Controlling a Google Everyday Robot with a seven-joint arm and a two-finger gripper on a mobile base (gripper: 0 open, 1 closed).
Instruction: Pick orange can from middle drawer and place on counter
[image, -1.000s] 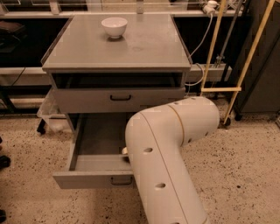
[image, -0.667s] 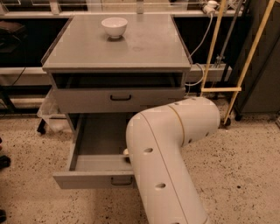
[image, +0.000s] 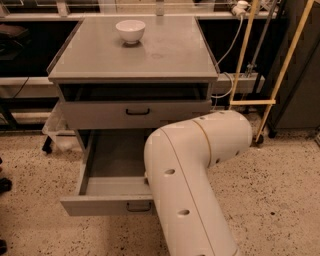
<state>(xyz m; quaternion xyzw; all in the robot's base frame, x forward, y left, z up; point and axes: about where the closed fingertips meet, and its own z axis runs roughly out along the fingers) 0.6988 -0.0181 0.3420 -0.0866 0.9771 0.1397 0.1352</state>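
The middle drawer (image: 100, 204) is pulled out wide at the bottom of the cabinet. The left part of its grey floor shows bare. My white arm (image: 190, 185) reaches down over the drawer's right part and covers it. My gripper is hidden behind the arm, down in that part of the drawer. The orange can is not in view. The counter (image: 170, 55) is the flat grey top of the cabinet.
A white bowl (image: 130, 30) stands at the back of the counter. The taller-fronted upper drawer (image: 136, 113) is slightly open. A yellow frame (image: 260, 100) and cables stand right of the cabinet. A clear bin (image: 57, 131) sits on the speckled floor at the left.
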